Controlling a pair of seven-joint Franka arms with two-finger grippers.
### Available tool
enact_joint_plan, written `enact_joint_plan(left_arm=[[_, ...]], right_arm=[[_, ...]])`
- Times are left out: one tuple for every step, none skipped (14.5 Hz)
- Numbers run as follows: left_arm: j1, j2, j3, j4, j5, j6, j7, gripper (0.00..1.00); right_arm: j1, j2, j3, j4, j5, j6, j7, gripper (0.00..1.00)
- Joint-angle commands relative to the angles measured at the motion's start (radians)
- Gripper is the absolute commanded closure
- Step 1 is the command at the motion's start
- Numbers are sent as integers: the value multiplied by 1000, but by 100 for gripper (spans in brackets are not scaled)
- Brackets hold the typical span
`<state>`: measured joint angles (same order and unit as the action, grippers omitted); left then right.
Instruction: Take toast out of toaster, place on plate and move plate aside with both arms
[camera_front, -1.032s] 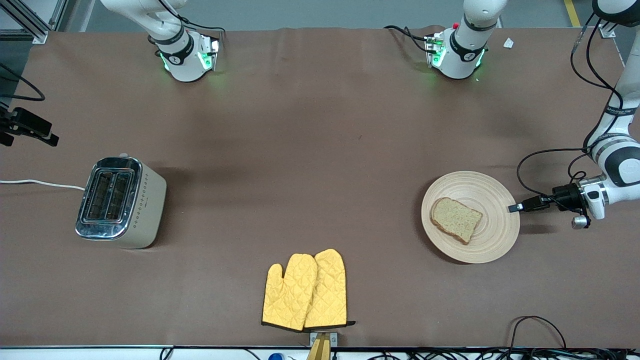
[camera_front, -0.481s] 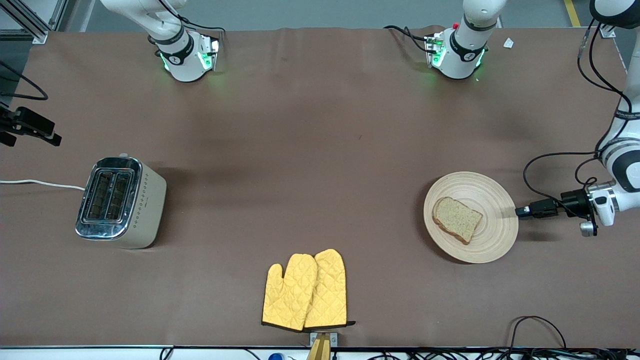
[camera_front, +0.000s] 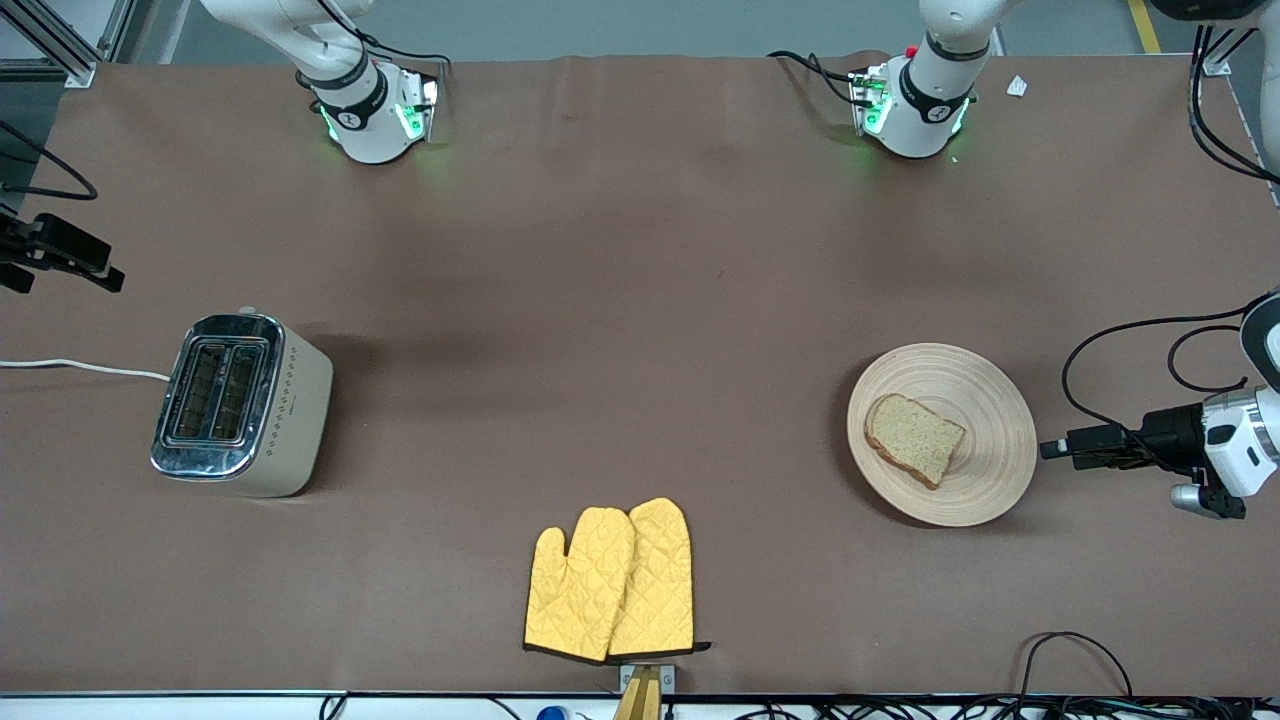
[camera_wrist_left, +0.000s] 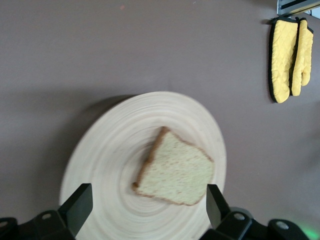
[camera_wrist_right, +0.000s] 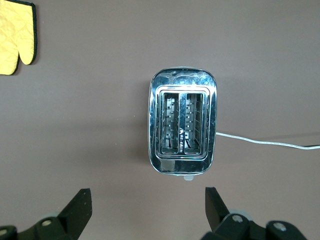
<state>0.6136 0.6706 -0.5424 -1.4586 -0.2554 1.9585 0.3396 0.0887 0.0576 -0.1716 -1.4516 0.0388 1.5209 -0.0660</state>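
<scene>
The toast (camera_front: 913, 438) lies flat on the round beige plate (camera_front: 985, 470) toward the left arm's end of the table. In the left wrist view the toast (camera_wrist_left: 175, 170) sits near the middle of the plate (camera_wrist_left: 110, 145). My left gripper (camera_front: 1050, 450) is open and empty. It is just off the plate's rim at the left arm's end and points at the plate; its own view (camera_wrist_left: 147, 197) shows the fingers spread wide. My right gripper (camera_front: 100, 277) is open and empty, held high over the table beside the toaster, as its own view (camera_wrist_right: 145, 200) shows.
A chrome toaster (camera_front: 240, 400) with two empty slots stands toward the right arm's end, also in the right wrist view (camera_wrist_right: 182, 127), with a white cord (camera_front: 80, 367). Yellow oven mitts (camera_front: 610, 585) lie near the table's front edge.
My left gripper has drawn back from the plate's rim toward the left arm's end of the table. The plate and toast stay put. The right arm has barely moved.
</scene>
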Motion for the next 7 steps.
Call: enact_joint_plan(left_arm=[[-34,-104,-42,-17,92,-56,-167,0],[-51,-130,-62,-17,129,-78,-236,0],[-69,-161,-91,-17,180,-95,-317,0],[-86,-186,-115,-17,224,-113,-382,0],[-98,-212,-145,-17,275,-145,-443,0],[-103,-230,-171,-17,313,-174,-479,0],[-103,-250,-200,-17,343,-203,-502,0]], right_arm=[[8,-24,-3,-15,7,-2,0,0],[8,-24,-3,-16,7,-2,2,0],[8,-24,-3,-16,7,-2,2,0],[8,-24,-3,-16,7,-2,2,0],[8,-24,-3,-15,7,-2,2,0],[8,-24,-3,-16,7,-2,0,0],[8,-24,-3,-15,7,-2,0,0]])
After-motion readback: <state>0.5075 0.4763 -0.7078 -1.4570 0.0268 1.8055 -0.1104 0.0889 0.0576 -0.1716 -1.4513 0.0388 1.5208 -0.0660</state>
